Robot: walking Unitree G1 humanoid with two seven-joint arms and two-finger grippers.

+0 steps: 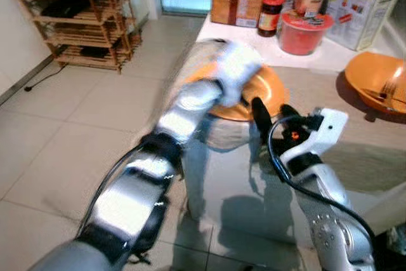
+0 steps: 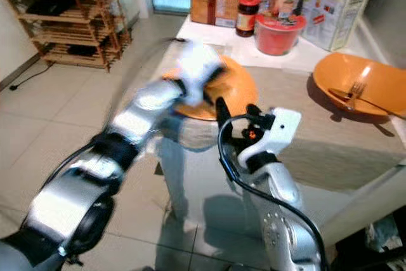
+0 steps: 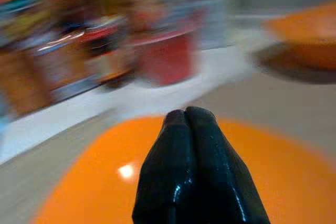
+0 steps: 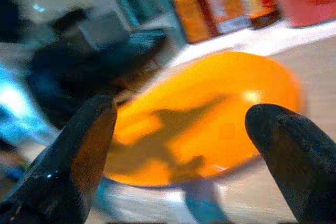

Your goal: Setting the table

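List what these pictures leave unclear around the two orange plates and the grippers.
- Near orange plate: the blurred left arm covers much of it in the eye views.
- Left gripper: fingers pressed together over the plate in the left wrist view; contact with the plate cannot be told.
- Jar and box labels: smeared by motion blur, unreadable.
- Far orange plate: cut by the frame edge; a fork lies on it.
- Right gripper: open before the near plate's edge; gap unclear.

Plate (image 2: 235, 93) on the table's (image 2: 298, 125) left edge, bowl (image 2: 355, 80) with fork (image 2: 355, 90) at right, tub (image 2: 277, 32) and jars (image 2: 247, 14) behind, shelf (image 2: 63, 20) far left.
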